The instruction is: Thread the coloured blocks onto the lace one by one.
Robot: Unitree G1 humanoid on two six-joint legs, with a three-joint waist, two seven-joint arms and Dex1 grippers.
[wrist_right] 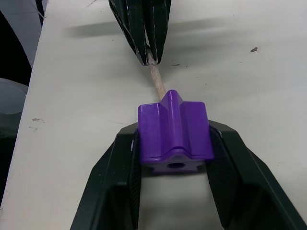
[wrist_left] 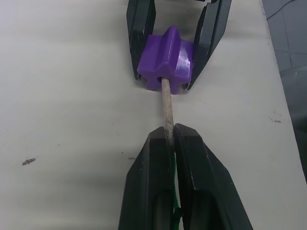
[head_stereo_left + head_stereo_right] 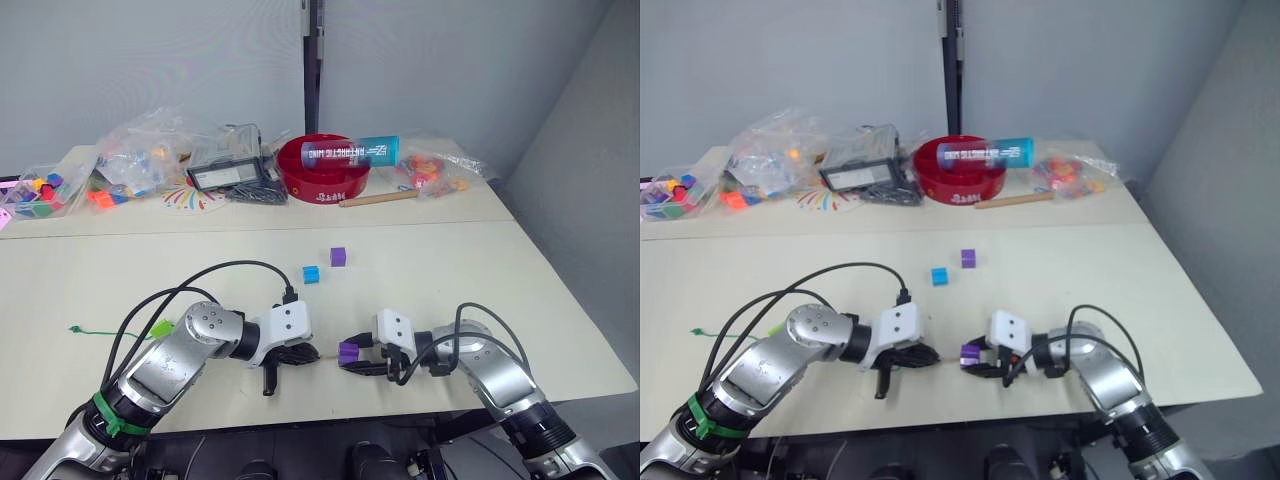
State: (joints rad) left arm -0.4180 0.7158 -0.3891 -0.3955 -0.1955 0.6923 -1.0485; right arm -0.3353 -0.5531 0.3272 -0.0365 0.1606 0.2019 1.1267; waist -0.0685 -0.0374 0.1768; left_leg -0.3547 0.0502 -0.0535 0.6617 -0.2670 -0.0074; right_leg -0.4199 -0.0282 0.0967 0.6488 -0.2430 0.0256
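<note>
near the worktop's [image 3: 560, 300] front edge, the right pincer [image 1: 175, 167] clamps a purple block [image 2: 165, 60] while the left pincer [image 2: 171, 143] pinches the lace tip [image 2: 166, 103], entering the block's hole. beyond, clear of both, sit a sky blue block [image 3: 311, 274] and second purple block [image 3: 338, 257]; farther back, a red bowl [image 3: 325, 170] and clear bags [image 3: 140, 150].

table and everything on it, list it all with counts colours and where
purple block: one, held in the right gripper's fingers, lace tip entering its hole
lace: one, pale stiff tip, green string trailing to the near left
loose blocks: purple and sky blue, mid table
red bowl: one, far side, blue tube lying across it
clear bags: several, bright pieces, far left and far right
wooden stick: one, by the bowl
table: cream
left gripper: shut on the lace
right gripper: shut on the purple block
</note>
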